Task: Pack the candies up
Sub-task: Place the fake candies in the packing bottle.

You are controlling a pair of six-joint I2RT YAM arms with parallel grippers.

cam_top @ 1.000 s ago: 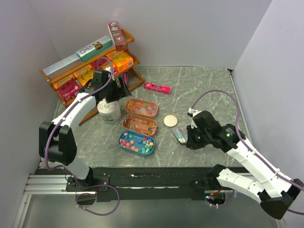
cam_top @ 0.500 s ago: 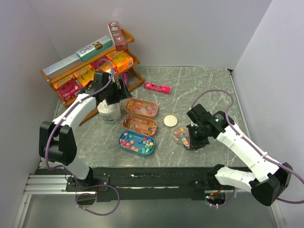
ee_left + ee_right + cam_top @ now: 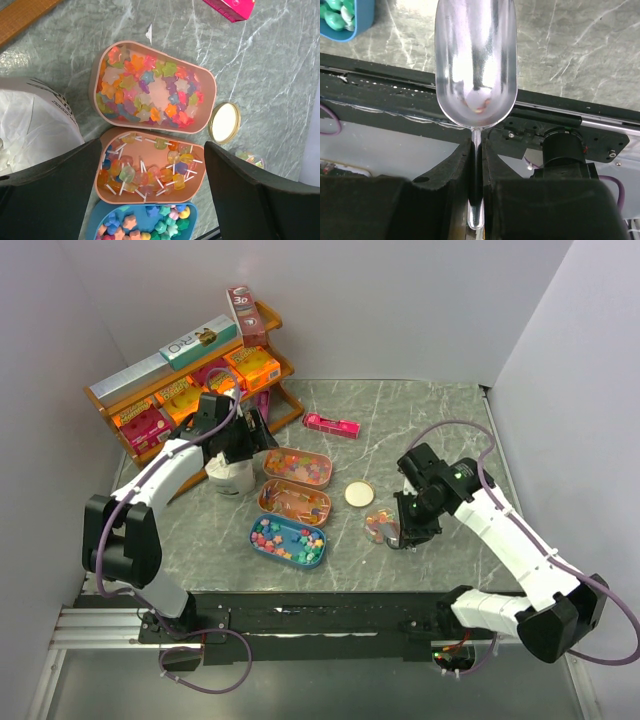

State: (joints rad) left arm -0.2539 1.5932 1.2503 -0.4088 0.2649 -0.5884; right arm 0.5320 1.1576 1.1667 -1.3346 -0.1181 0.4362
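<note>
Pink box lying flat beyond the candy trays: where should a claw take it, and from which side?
Take the pink box across its narrow width, near mid-length, coming straight down from above. It lies flat on the table, long and slim, with open space along both long sides.

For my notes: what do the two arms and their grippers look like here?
The left arm and right arm have white links between black joints. A purplish-grey cable loops loosely along each. The left gripper and right gripper have broad, matte black fingers. Small pale markings are visible on the right wrist.
</note>
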